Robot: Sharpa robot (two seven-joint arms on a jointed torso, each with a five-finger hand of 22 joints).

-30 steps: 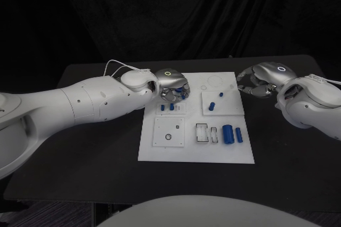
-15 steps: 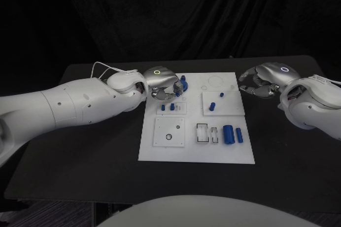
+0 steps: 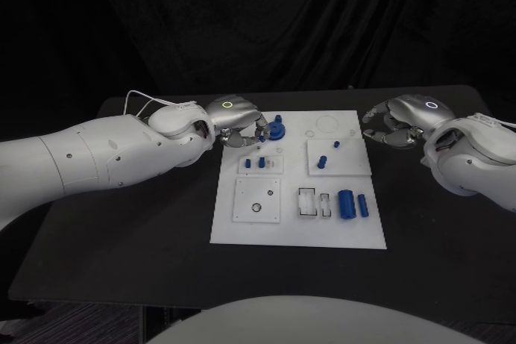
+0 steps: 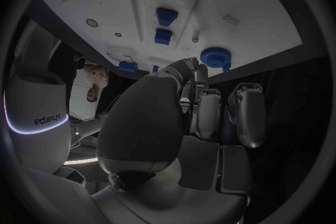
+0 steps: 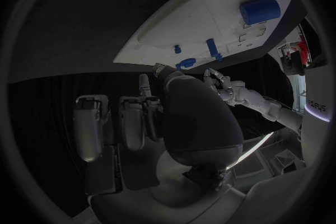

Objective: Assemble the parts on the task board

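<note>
I moved my left hand (image 3: 238, 124) up a little over the board (image 3: 242, 228). Its fingers are nearly shut. The blue gear (image 3: 277, 129) now sits at the board's far edge. My right hand (image 3: 396, 124) waits, holding nothing.

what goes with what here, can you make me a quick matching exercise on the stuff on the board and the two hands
Things
1. blue gear
2. large blue cylinder
3. left hand
4. right hand

Places
A. off the board's right edge, over the black table
B. lying in the board's near right part
C. at the board's far left corner, beside the gear
D. on the board's far left part, by the left hand's fingers

Pairs: 1-D, 2-B, 3-C, 4-A
</note>
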